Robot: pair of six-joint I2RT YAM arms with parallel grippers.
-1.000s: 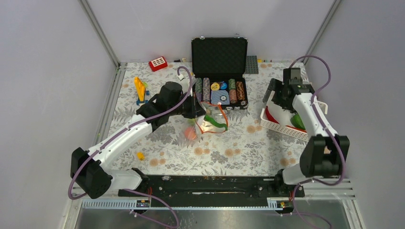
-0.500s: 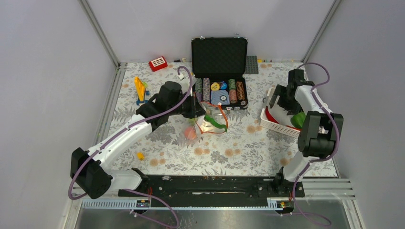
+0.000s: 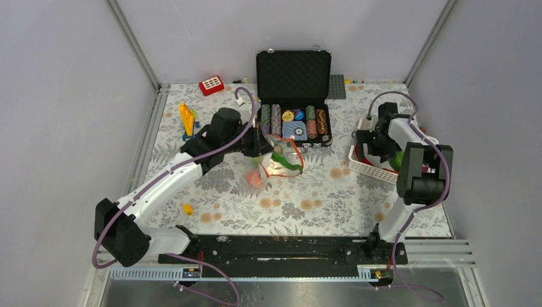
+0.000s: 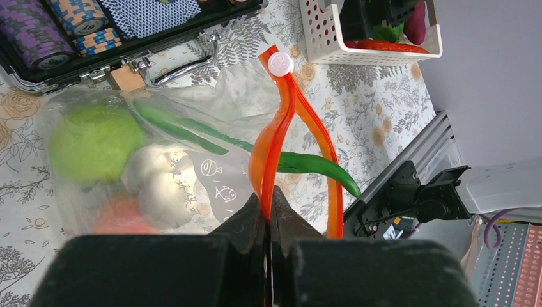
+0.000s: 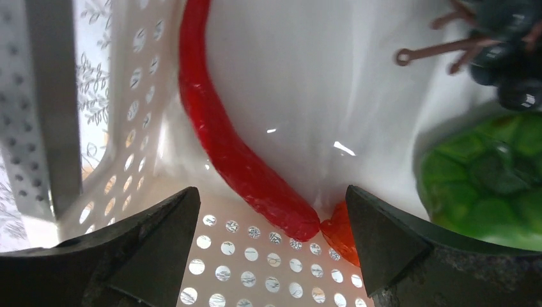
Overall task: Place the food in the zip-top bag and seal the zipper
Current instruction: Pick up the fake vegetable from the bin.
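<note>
On the counter (image 3: pixel 319 198), the zip-top bag (image 4: pixel 192 121) lies mid-way beside the chip case (image 3: pixel 293 96); white basket (image 3: pixel 371 167) on my right. Right tool (image 5: pixel 270 192) wide open inside the basket, straddling the red chilli (image 5: pixel 217 128), holding nothing; left tool (image 4: pixel 267 204) pinched shut on the zipper (image 4: pixel 275 141). Risks: right fingers snag the basket wall; green chilli (image 4: pixel 307 165) overhanging the mouth blocks sealing. Orange piece (image 5: pixel 342 233) beneath the red chilli mostly hidden.

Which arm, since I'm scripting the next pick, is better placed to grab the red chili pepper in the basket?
Right. The right gripper is open inside the white perforated basket, jaws either side of the red chili pepper. The left gripper is shut on the zipper, holding the zip-top bag.
</note>
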